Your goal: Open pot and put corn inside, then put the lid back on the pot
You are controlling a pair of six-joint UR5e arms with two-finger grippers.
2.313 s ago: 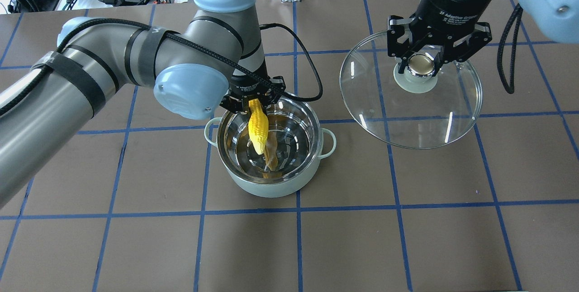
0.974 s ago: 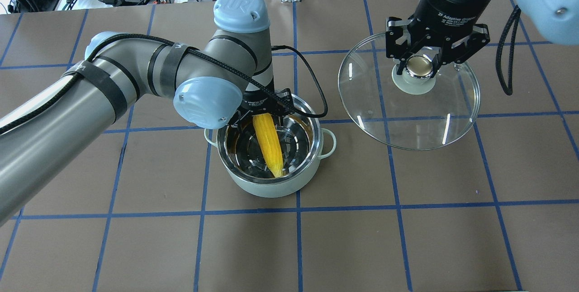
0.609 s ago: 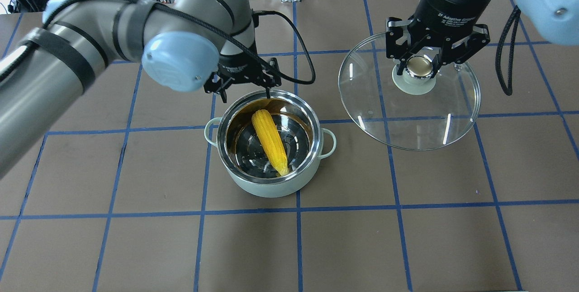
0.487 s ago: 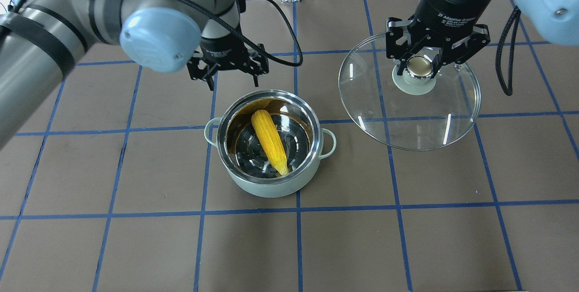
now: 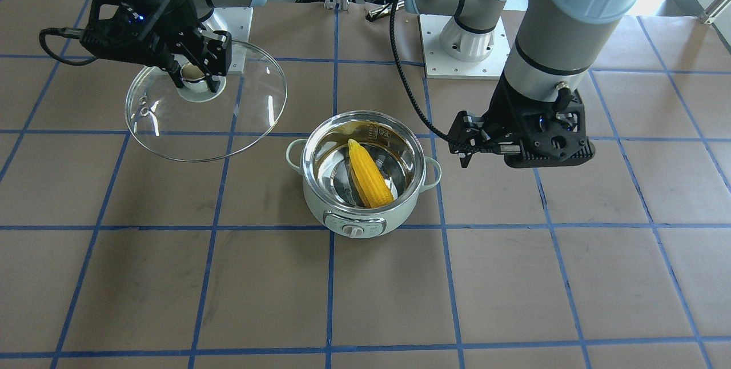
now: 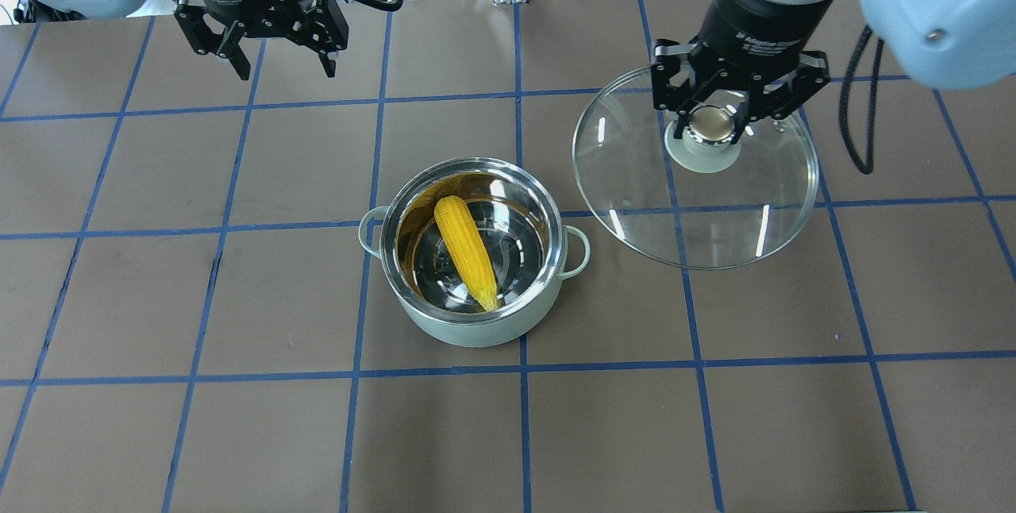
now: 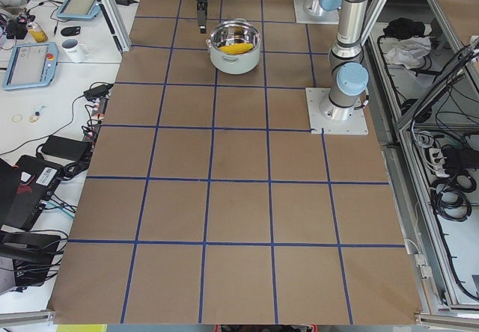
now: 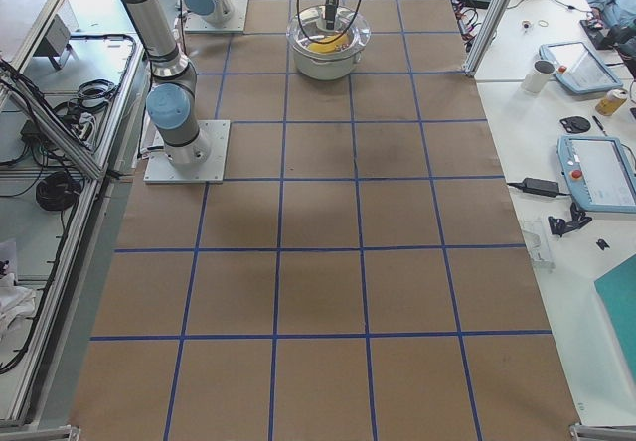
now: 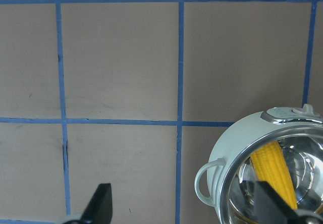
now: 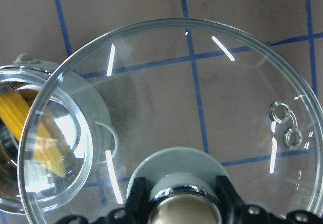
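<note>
The pot (image 5: 316, 204) is round and pale green. It is shiny like a mirror inside, with a small loop handle on each side and a white dial (image 5: 355, 232) on its front. It stands on the brown bench (image 5: 365, 300), which has blue lines on it. The corn (image 5: 371, 177) lies inside the pot. It is bright yellow, with its fat end by the dial and its pointed end on the far side. The lid (image 5: 240, 123) is not on the pot. It is round clear glass, and the right gripper (image 5: 194, 82) holds it off to one side, pinched tight on the gold knob (image 5: 193, 73). From above, the pot has only the corn in it, lying slanted across the shiny bottom. The lid's edge comes near the pot's handle. The left gripper (image 6: 283, 68) is well away from the pot, spread wide with nothing in it. In both side views the pot is small and far off, and a bit of yellow shows in it. The left wrist camera looks down on the bench, with the pot and the corn in the bottom corner. Two dark fingertips (image 9: 102, 202) stand far apart at the bottom edge. The right wrist camera looks through the glass lid. The pot and corn show at the left side, partly under the lid's edge.
</note>
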